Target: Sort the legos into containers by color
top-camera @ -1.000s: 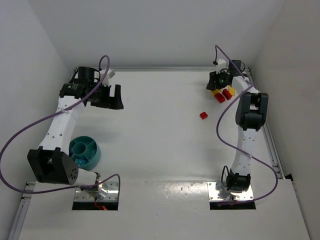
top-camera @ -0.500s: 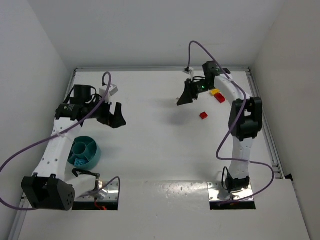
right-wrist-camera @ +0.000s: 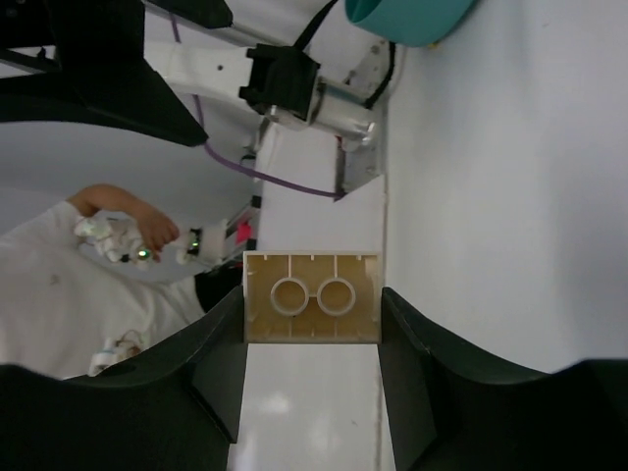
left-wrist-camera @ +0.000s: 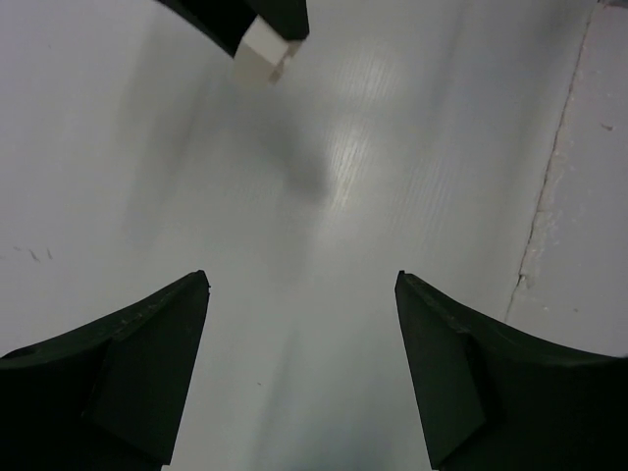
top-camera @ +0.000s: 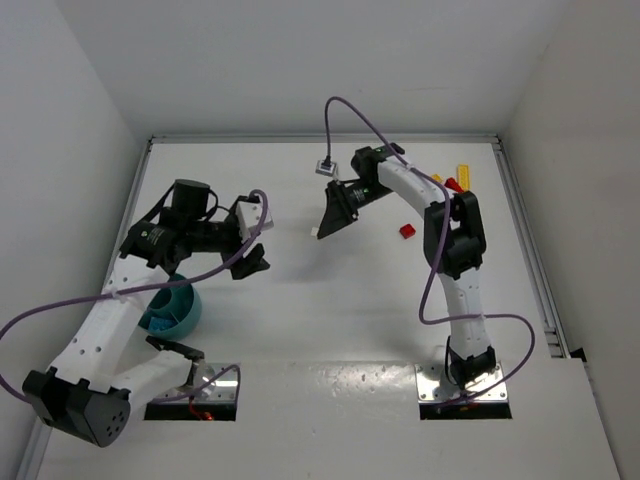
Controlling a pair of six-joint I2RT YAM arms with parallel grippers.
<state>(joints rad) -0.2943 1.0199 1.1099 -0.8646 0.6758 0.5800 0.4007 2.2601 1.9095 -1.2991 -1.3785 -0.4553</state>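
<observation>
White walls (top-camera: pixel 300 60), white bench (top-camera: pixel 330 310); I saw the teal bowl (top-camera: pixel 182 312) (contents hidden). Left claw (left-wrist-camera: pixel 301 285) gaped; right claw (right-wrist-camera: pixel 311 292) pinched a pale brick (right-wrist-camera: pixel 311 316).

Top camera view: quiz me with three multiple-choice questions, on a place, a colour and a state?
1. Where is the teal bowl? A. near left B. far right C. centre
2. What colour is the brick in the right gripper? A. red B. whitish C. blue
3. The left gripper is: A. open, empty B. shut on a brick C. gripping the bowl
Answers: 1 A, it sits at that view's lower left; 2 B, the wrist view shows it pale cream; 3 A, its jaws stand apart, nothing between.
</observation>
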